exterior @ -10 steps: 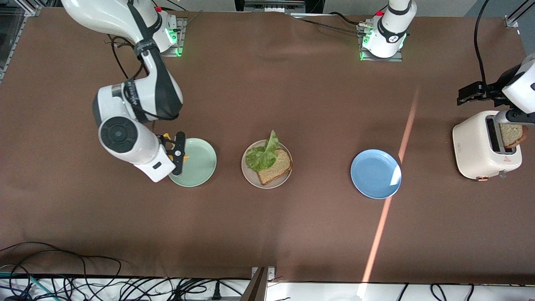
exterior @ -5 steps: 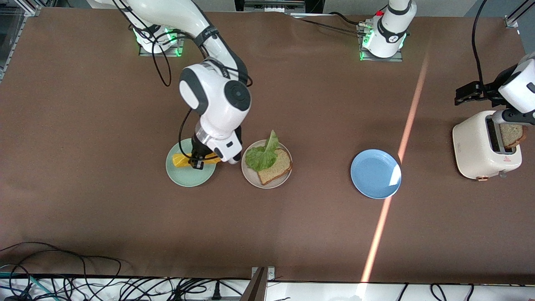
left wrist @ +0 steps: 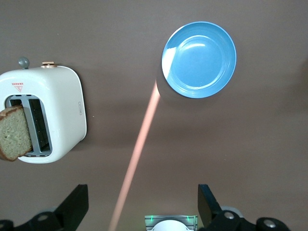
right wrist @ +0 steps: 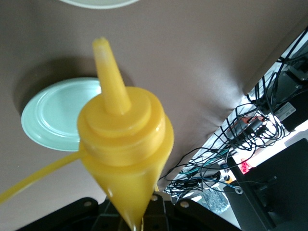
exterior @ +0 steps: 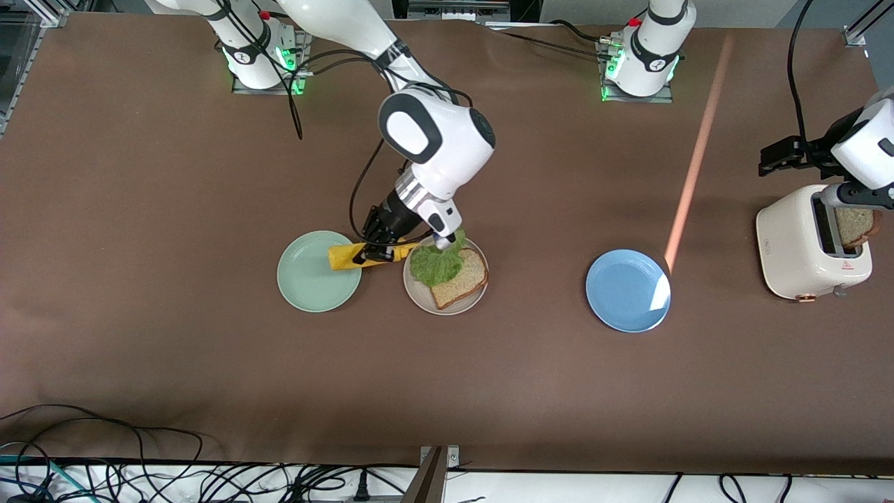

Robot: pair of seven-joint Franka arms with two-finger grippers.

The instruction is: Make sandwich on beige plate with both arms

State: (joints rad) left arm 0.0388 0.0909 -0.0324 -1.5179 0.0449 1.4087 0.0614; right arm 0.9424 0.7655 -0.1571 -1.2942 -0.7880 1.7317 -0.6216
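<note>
High front view, two wrist close-ups

Red warning triangle on the toaster (exterior: pixel 810 241) (its lettering unreadable).

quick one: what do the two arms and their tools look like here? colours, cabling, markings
Both arms are glossy white with rounded joint housings, dark grey round caps and black bands. The right arm has loose black cables looped along it down to a black two-finger right tool. The left arm also carries a black cable; its left tool is black too. Both bases show green lights and red buttons.
</note>
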